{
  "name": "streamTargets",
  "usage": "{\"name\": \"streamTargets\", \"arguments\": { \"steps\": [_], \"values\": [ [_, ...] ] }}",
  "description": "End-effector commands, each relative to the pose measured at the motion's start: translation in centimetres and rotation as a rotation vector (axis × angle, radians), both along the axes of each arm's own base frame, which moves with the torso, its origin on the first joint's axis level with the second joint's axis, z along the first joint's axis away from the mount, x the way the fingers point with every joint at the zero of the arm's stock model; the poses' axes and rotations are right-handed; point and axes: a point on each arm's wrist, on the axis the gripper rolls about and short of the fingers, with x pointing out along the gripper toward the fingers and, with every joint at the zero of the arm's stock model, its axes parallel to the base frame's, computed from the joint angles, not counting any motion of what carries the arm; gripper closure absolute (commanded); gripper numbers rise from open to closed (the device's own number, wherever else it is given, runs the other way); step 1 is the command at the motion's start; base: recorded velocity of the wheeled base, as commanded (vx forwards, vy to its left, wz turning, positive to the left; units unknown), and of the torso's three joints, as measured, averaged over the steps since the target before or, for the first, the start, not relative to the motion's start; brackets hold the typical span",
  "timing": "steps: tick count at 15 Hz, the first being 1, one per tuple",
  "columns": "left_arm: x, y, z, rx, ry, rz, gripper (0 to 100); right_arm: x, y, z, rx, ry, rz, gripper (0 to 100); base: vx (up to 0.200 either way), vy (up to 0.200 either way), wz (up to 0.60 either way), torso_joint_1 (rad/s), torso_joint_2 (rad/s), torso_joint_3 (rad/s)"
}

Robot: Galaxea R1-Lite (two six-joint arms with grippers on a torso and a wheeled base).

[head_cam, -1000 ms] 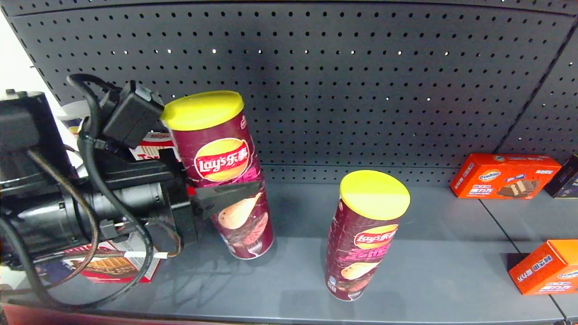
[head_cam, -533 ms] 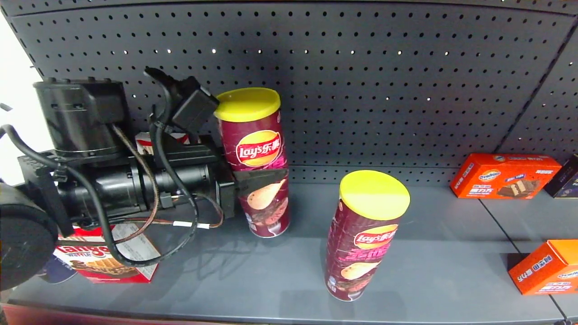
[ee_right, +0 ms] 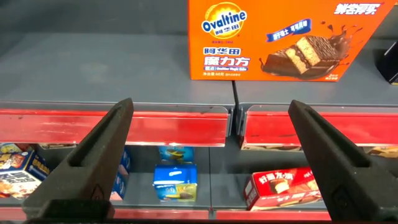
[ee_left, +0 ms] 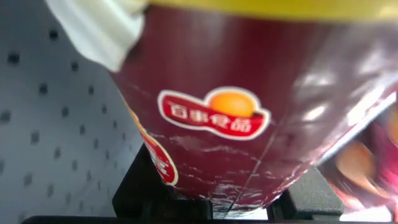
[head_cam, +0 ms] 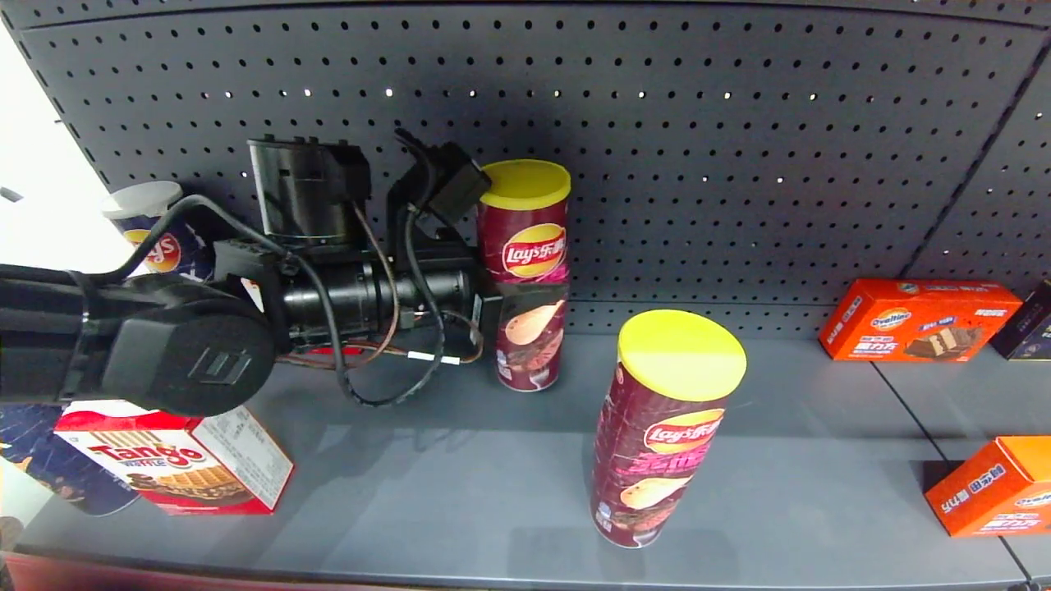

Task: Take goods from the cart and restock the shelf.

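Head view shows the left gripper (head_cam: 530, 292) clamped on a maroon cylindrical chip can with a yellow plastic lid (head_cam: 526, 246). Its dark fingers close across the can's middle, just below the red-and-yellow logo. The can is upright at the rear of the grey metal shelf (head_cam: 788, 476), close to the dark perforated back panel (head_cam: 698, 164). Whether its base touches the shelf cannot be told. In the left wrist view the same can (ee_left: 249, 118) sits between two black finger pads (ee_left: 144, 193).

A second, matching maroon can with a yellow lid (head_cam: 661, 427) stands nearer the front edge, apart from the held one, with bare shelf between them. More open shelf runs rightward to an orange rectangular carton (head_cam: 915, 318) against the back panel and another orange carton (head_cam: 989, 486) at the front right. A red-and-white wafer box (head_cam: 176, 464) lies at the front left.

The right gripper (ee_right: 214, 163) hangs with its jaws spread wide and holds nothing.
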Motion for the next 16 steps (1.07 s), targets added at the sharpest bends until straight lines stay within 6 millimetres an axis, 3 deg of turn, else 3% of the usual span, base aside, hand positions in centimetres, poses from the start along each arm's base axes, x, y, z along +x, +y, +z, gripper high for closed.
{"name": "streamTargets", "arguments": {
  "steps": [1, 16],
  "values": [
    [2.2, -1.6, -1.3, 0.005, 0.020, -0.014, 100, 0.0, 0.0, 0.0, 0.000, 0.001, 0.000, 0, 0.000, 0.000, 0.00, 0.000, 0.00, 0.000],
    [5.6, -3.3, -2.3, -0.024, 0.008, -0.132, 100, 0.0, 0.0, 0.0, 0.000, 0.001, 0.000, 0, 0.000, 0.000, 0.00, 0.000, 0.00, 0.000]
  ]
}}
